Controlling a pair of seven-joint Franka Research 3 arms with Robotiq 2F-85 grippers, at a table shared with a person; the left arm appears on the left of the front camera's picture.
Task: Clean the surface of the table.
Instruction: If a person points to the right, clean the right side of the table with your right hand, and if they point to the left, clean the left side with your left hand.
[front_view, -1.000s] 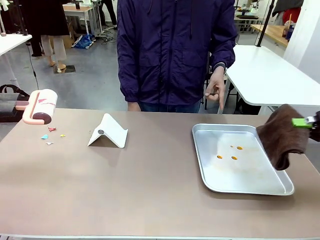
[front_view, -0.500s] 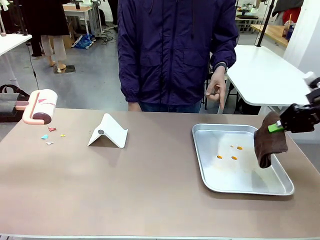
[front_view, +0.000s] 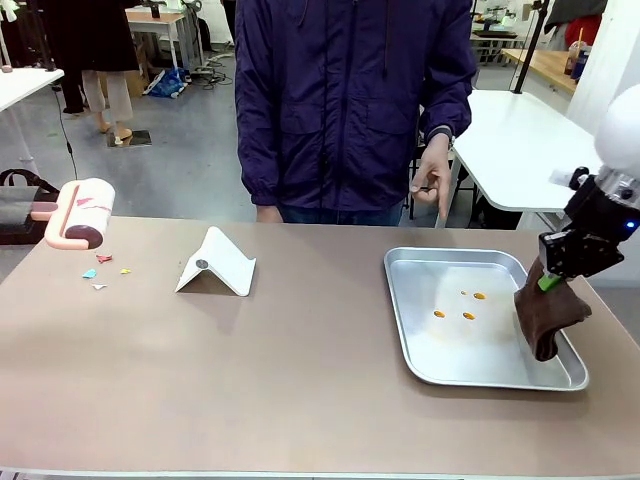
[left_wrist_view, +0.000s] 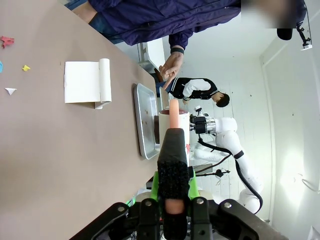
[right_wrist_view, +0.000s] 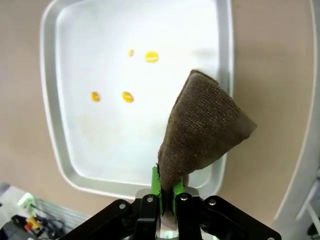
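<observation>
**Item 1. Right end effector** (front_view: 548, 280): pressed together on the upper corner of a brown cloth (front_view: 548, 318). The cloth hangs below it in a loose fold, its lower end at the near right corner of the metal tray (front_view: 397, 310). Holding it by one corner lets the bulk drape free, probably so that it is ready for wiping.

**Item 2. Orange drops** (right_wrist_view: 152, 57): four small spots on the tray floor, ahead of this end effector and toward the tray's middle, apart from the cloth. They are the likely first target.

**Item 3. Left end effector** (left_wrist_view: 173, 150): pinching the dark grey handle of a lint roller (front_view: 78, 213), with the drum carried out beyond the fingertips. This is presumably so that the drum can be rolled flat.

**Item 4. Desk** (front_view: 300, 380): a taupe top lying under both end effectors and bearing everything listed here. Judged not yet cleaned.

**Item 5. Paper scraps** (front_view: 100, 272): small coloured bits lying on the desk just below the roller.

**Item 6. White folded stand** (front_view: 218, 263): stands on the desk beyond the scraps, between the two end effectors. It is a possible obstacle to a long roller stroke.

**Item 7. Person's hand** (front_view: 432, 170): hangs at the far edge behind the tray, clear of the cloth. The tray's raised rim is what the cloth must clear.
</observation>
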